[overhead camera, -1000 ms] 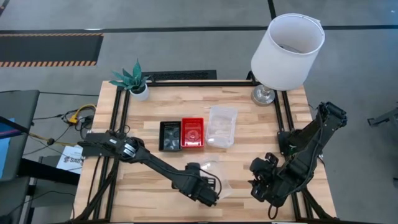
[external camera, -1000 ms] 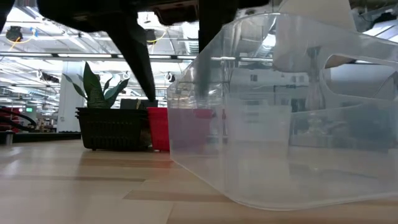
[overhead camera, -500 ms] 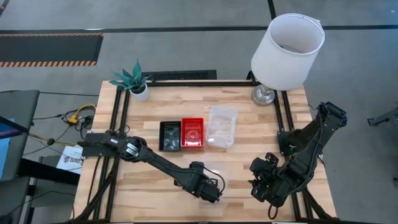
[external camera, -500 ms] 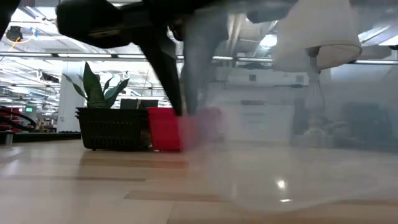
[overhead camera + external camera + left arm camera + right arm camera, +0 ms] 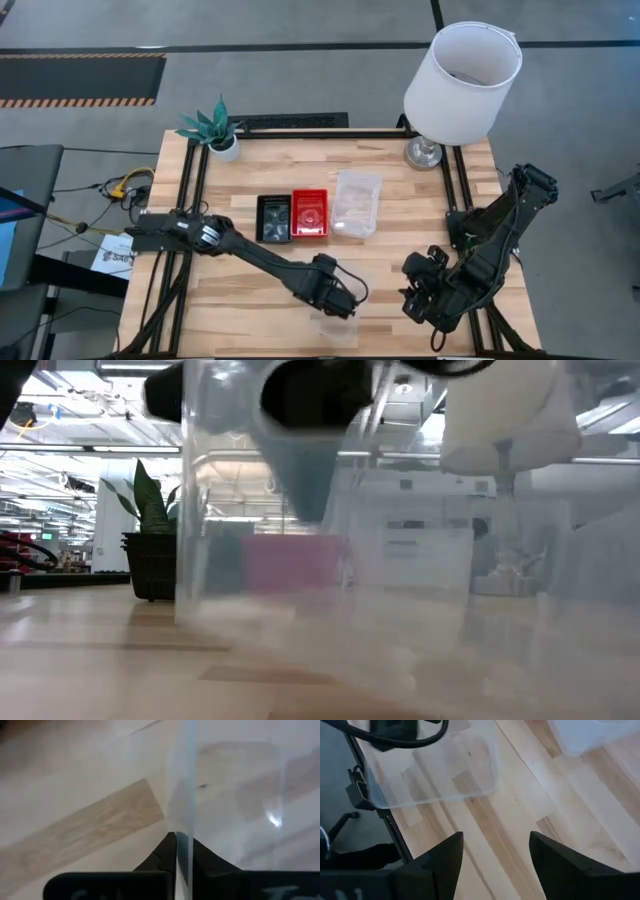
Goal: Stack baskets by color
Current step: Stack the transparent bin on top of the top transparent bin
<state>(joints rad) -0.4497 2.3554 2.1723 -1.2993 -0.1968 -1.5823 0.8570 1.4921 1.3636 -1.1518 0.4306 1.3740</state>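
Left gripper (image 5: 335, 305) pinching the wall of a clear basket (image 5: 335, 325) near the table's front edge. Right gripper (image 5: 412, 296) waits alongside, fingers spread.

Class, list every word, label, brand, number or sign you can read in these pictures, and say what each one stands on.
None can be read.
Paper sheet beside the table's left edge: dark print, too small to read.
Left end effector housing: faint marks, too blurred to read.
Baskets, lampshade, plant pot: no text seen.

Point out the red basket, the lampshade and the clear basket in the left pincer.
Red basket (image 5: 310, 214), high view, on its floor.
Lampshade (image 5: 455, 92), high view, on its side wall.
Clear basket (image 5: 435, 772), right wrist view, on its bottom; left pincer (image 5: 183, 851) clamps its wall.
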